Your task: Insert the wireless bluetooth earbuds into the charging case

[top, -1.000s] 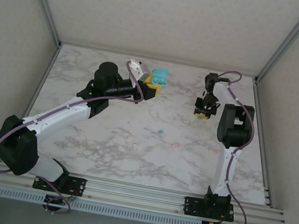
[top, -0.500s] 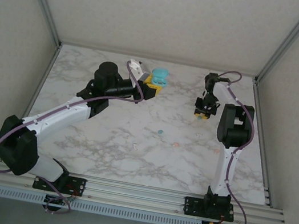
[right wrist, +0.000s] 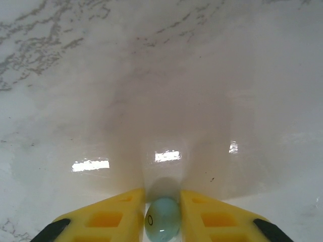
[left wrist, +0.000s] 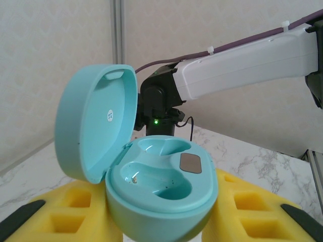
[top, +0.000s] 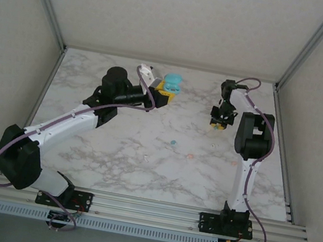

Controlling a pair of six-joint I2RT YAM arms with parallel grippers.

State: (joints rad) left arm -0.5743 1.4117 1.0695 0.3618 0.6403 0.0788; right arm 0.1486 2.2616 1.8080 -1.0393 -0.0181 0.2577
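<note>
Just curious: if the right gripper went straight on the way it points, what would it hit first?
Probably the bare marble table. The right gripper points down at it, pinching a pale teal earbud that would likely touch first. The distance is unclear.

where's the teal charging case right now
The charging case is held lid-open in the left end effector, toward the far edge of the table, near centre in the top view.

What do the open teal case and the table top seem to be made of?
The charging case: likely moulded plastic with a smooth satin finish, shown by soft highlights on its rounded shell. The table top: marble-patterned with grey veining, glossy enough to mirror the lights. Whether it is real stone or laminate cannot be told.
</note>
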